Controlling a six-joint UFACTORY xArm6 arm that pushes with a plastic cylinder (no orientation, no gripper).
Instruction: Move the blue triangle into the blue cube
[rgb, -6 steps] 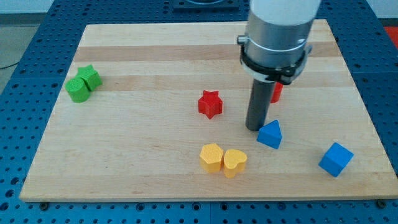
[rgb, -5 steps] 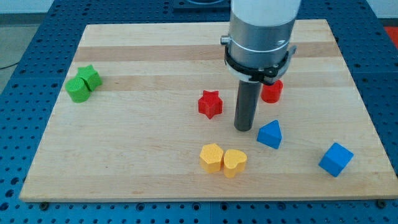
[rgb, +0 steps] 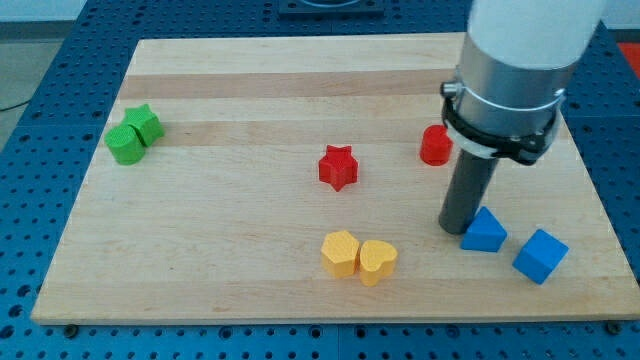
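The blue triangle (rgb: 486, 230) lies on the wooden board (rgb: 240, 220) at the view's lower right. The blue cube (rgb: 540, 256) sits just to its lower right, with a small gap between them. My tip (rgb: 457, 228) is down on the board, touching the triangle's left side. The arm's grey body rises above it toward the view's upper right.
A red cylinder (rgb: 435, 146) stands above my tip, just left of the arm. A red star (rgb: 338, 167) is at the centre. Two yellow blocks (rgb: 358, 256) sit side by side at the bottom centre. Two green blocks (rgb: 134, 134) touch at the left.
My tip swung left of the blue triangle, then moved right against it. The triangle has slid right, close to the blue cube. The other blocks have not moved.
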